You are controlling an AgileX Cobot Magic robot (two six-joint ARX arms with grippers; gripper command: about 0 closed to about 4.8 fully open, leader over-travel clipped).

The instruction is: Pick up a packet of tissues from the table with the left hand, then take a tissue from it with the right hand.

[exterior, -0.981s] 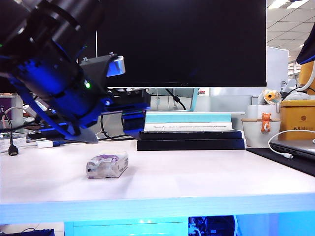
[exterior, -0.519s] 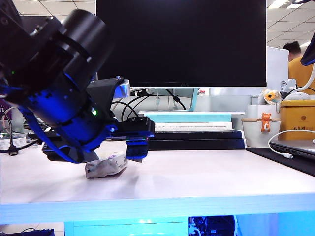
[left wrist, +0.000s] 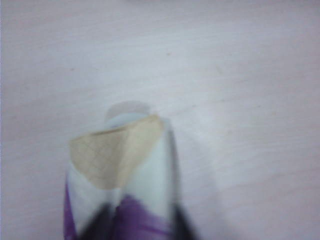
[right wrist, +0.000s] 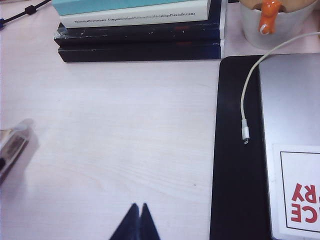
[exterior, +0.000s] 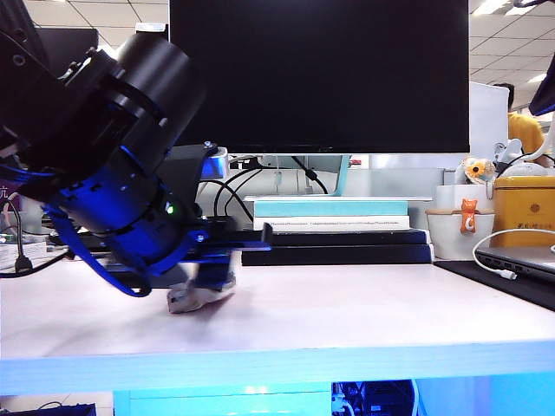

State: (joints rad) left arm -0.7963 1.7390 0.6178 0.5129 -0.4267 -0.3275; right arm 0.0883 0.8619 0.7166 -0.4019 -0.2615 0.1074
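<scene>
The packet of tissues [exterior: 198, 297] lies on the table [exterior: 347, 312], squeezed and tilted under my left gripper [exterior: 206, 279]. In the left wrist view the packet [left wrist: 145, 180] shows white with purple print and a tan flap [left wrist: 115, 152]. The left gripper [left wrist: 141, 222] is closing on it, one dark finger pressed on each side. The tissue stays inside the wrap, seen only as white through the plastic. My right gripper [right wrist: 138, 209] hangs above bare table, shut and empty, well to the right of the packet [right wrist: 12, 144].
A big black monitor [exterior: 319, 74] stands at the back, with a stack of books [exterior: 338, 230] in front of it. At the right are a white cup [exterior: 460, 230], a laptop [right wrist: 295, 140] on a black mat and a white cable [right wrist: 246, 95]. Cables [exterior: 22, 260] lie at the far left.
My left gripper has come down onto the packet and its jaws have closed in around it. The packet has shifted slightly right and looks pinched. The right gripper has not moved.
</scene>
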